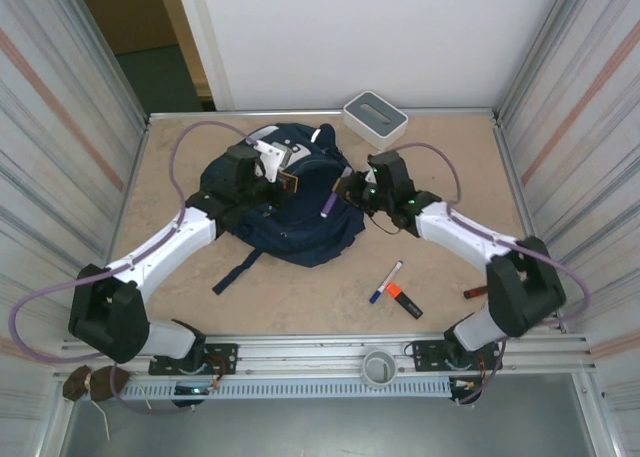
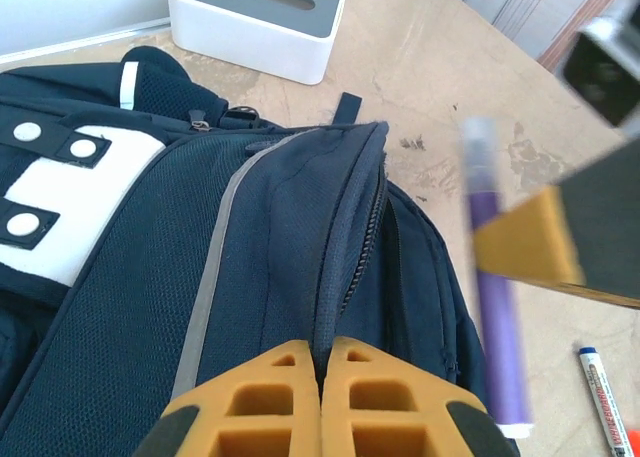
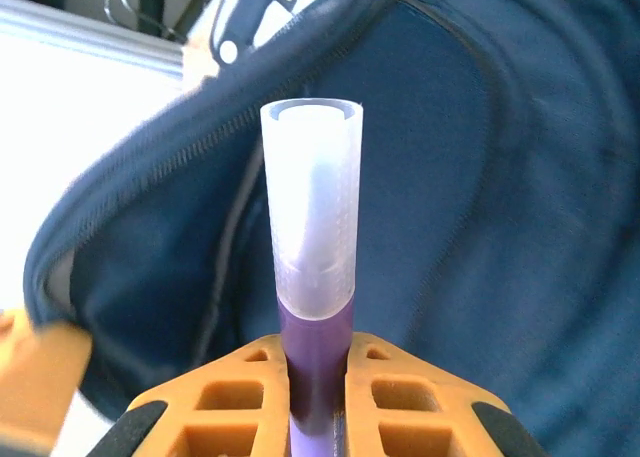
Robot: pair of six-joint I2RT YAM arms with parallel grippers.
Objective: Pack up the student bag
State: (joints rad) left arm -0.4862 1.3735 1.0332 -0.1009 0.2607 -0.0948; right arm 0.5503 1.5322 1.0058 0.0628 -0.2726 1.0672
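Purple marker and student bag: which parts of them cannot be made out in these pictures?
Purple marker: its lower end, right wrist view, hidden between the right gripper's fingers and cut by the bottom edge.
Same marker, left wrist view: blurred, no print readable.
Student bag: its inside, top view, hidden by its own fabric.

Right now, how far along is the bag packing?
Done: the left gripper pinches the zipper edge of the student bag, holding it open. In hand: the right gripper clamps a purple marker pointed toward that opening. Left: a blue marker, an orange highlighter and a red item lie on the table.
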